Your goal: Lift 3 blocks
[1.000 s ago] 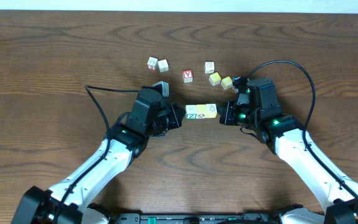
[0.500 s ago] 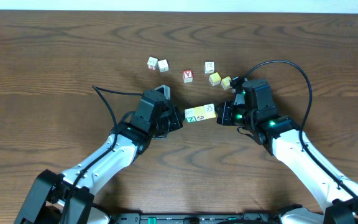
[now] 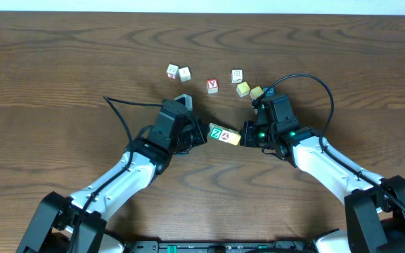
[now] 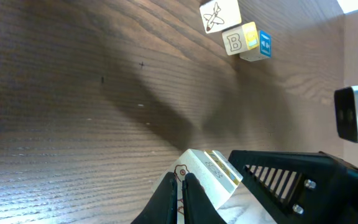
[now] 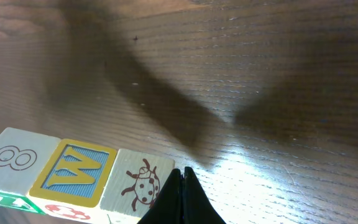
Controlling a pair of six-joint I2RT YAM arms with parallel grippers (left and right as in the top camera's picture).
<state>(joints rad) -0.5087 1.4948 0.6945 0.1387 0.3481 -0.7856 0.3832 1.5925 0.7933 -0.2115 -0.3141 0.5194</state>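
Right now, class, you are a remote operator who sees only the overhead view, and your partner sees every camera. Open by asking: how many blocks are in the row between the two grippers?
Observer: Three. The right wrist view shows them side by side: an 8 block, a W block and a ladybug block.
Operator: Is the right gripper open?
Observer: Shut. Its fingers meet in one point at the ladybug block's end.
Operator: And the left gripper?
Observer: Shut too. The left wrist view shows its tips against the row's other end, beside a small red ring mark.
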